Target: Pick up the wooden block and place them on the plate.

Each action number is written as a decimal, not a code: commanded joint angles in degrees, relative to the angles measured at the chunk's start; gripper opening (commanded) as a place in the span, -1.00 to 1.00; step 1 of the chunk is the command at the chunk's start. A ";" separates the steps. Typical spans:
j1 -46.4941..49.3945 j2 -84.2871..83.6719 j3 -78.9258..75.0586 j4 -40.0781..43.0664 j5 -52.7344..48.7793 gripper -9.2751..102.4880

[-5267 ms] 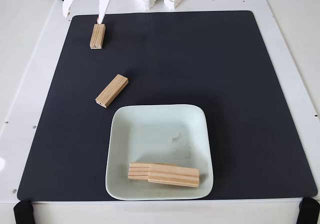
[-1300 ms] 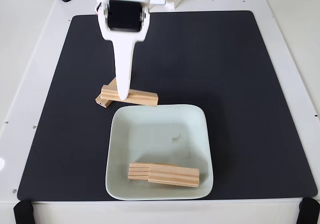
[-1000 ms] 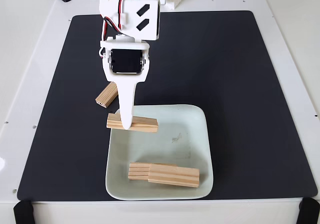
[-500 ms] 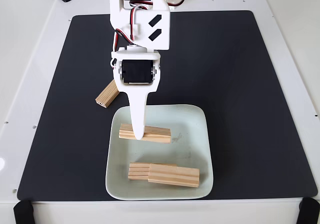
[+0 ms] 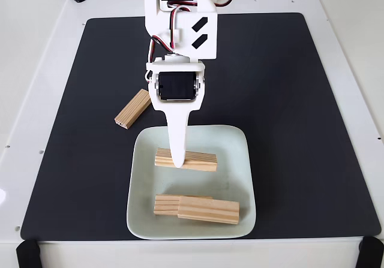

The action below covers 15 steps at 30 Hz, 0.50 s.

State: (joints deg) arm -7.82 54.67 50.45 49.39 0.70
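A wooden block (image 5: 187, 159) hangs crosswise over the middle of the plate (image 5: 237, 160) in the fixed view, where we see the gripper (image 5: 178, 162) clamped on it, two more blocks (image 5: 197, 208) lying along the plate's near side and a fourth block (image 5: 133, 108) on the black mat (image 5: 288, 100).

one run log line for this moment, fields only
tool: shut on wooden block | over plate | two blocks on plate | one block on mat
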 commanded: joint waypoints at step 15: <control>0.26 0.53 -2.20 0.09 0.18 -0.50</control>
State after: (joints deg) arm -8.09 54.67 50.45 49.39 0.62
